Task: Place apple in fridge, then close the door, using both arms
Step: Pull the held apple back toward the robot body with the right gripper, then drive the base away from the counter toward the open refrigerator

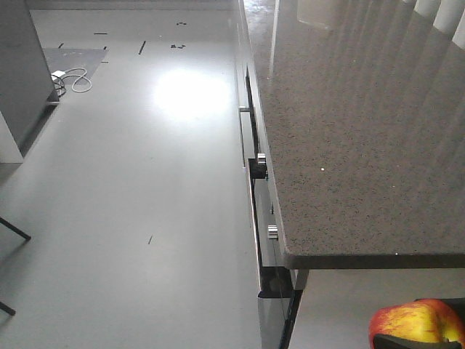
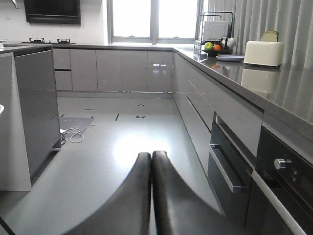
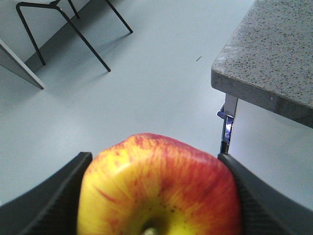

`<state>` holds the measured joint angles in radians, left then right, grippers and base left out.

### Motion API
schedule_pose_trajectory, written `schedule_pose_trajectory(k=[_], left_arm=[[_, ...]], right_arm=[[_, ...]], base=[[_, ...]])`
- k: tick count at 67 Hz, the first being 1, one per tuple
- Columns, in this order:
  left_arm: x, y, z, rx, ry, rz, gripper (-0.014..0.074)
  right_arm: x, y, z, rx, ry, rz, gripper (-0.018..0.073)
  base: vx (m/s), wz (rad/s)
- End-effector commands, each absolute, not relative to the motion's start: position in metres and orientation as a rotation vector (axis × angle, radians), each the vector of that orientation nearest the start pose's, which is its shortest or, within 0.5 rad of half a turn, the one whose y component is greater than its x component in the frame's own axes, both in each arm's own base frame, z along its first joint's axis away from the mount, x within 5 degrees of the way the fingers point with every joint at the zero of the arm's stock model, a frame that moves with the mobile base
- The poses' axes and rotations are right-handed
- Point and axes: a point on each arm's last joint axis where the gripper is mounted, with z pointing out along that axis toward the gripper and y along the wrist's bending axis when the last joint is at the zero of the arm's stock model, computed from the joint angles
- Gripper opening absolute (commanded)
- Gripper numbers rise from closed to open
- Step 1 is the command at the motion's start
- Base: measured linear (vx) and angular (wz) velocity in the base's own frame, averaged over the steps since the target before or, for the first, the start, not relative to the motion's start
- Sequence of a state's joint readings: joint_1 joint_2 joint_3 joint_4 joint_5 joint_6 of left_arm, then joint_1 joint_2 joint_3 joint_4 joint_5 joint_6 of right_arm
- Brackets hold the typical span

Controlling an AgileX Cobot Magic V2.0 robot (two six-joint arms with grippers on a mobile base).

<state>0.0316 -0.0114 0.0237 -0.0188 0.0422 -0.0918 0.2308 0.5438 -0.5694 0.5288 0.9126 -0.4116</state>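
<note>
The apple [image 3: 156,191], red with yellow streaks, fills the bottom of the right wrist view, stem end towards the camera. My right gripper [image 3: 155,157] is shut on it, a black finger pressed against each side. It hangs over the floor, just off the counter's near corner. The front view catches the apple [image 1: 414,323] at the bottom right edge, below the counter's end. In the left wrist view my left gripper [image 2: 151,154] is shut with its fingers touching and nothing between them, aimed along the floor. The fridge and its door are out of view.
A dark speckled stone counter [image 1: 363,131] runs along the right over drawers and oven knobs [image 1: 261,166]. A grey cabinet block [image 2: 36,107] stands left, with a white cable [image 1: 73,80] on the floor beside it. Black chair legs [image 3: 68,29] stand to the left.
</note>
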Motion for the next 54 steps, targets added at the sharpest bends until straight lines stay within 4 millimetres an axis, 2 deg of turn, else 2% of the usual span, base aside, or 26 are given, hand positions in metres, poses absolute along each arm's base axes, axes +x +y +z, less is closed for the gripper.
schedule_pose_trajectory(k=[1,27,54], left_arm=[[0.0547,0.0018,0.2146,-0.112,1.44,-0.073,-0.0006],[0.0547,0.0018,0.2146,-0.112,1.44,-0.073,-0.0006],[0.0547,0.0018,0.2146,-0.112,1.44,-0.073,-0.0006]], right_arm=[[0.0801,0.0567,0.309,-0.517,2.147,0.571,0.0085],[0.0801,0.0567,0.309,-0.517,2.147,0.571,0.0085],[0.0801,0.0567,0.309,-0.517,2.147,0.571,0.0085]], base=[[0.0,0.0],[0.0,0.06],[-0.02,0.29]])
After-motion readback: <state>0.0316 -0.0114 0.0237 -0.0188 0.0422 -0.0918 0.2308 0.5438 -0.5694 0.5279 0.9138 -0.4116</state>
